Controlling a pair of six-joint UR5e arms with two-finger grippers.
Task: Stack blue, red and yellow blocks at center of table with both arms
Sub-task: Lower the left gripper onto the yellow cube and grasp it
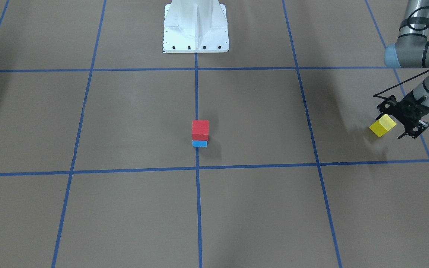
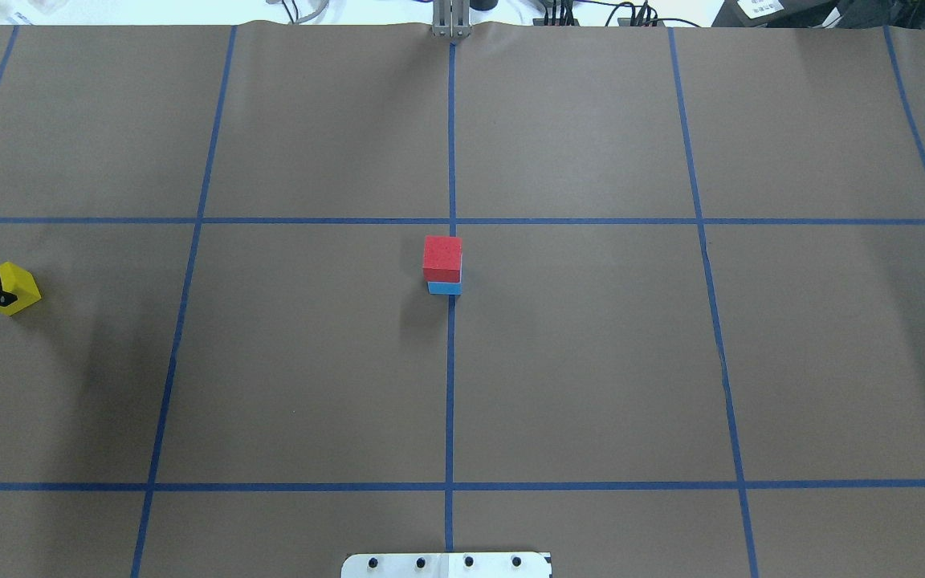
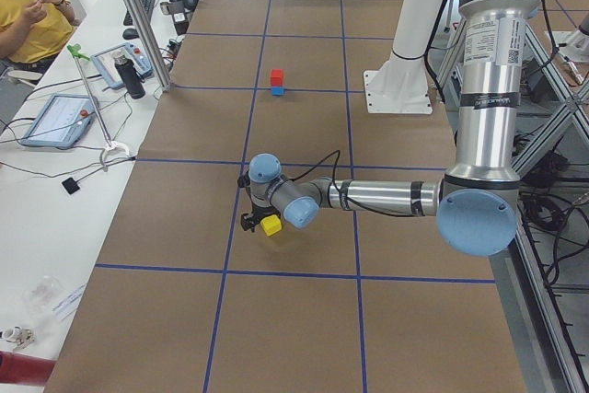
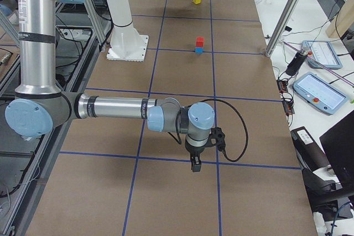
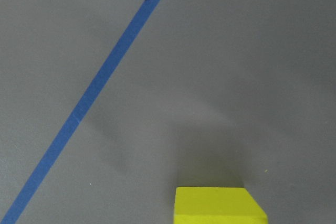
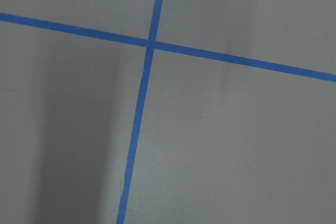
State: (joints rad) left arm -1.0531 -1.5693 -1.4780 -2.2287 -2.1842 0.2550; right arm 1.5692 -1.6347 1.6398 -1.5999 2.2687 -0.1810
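Note:
At the middle of the table (image 1: 259, 111) the red block (image 1: 200, 129) sits squarely on the blue block (image 1: 199, 143), on a tape line. The same pair shows as the red block (image 2: 442, 258) over the blue block (image 2: 444, 288) in the overhead view. Far toward the table's left end, my left gripper (image 1: 388, 126) is still open, just starting to close on the yellow block (image 1: 382, 125). The yellow block (image 5: 219, 204) fills the bottom of the left wrist view. My right gripper (image 4: 194, 165) points down near the table's right end; I cannot tell its state.
The white pedestal base (image 1: 196, 28) stands at the robot's side of the table. Beyond the far edge lies a white bench (image 3: 55, 190) with tablets (image 3: 55, 119), cables and an aluminium post (image 3: 145, 20). A person (image 3: 28, 6) in a yellow shirt sits there.

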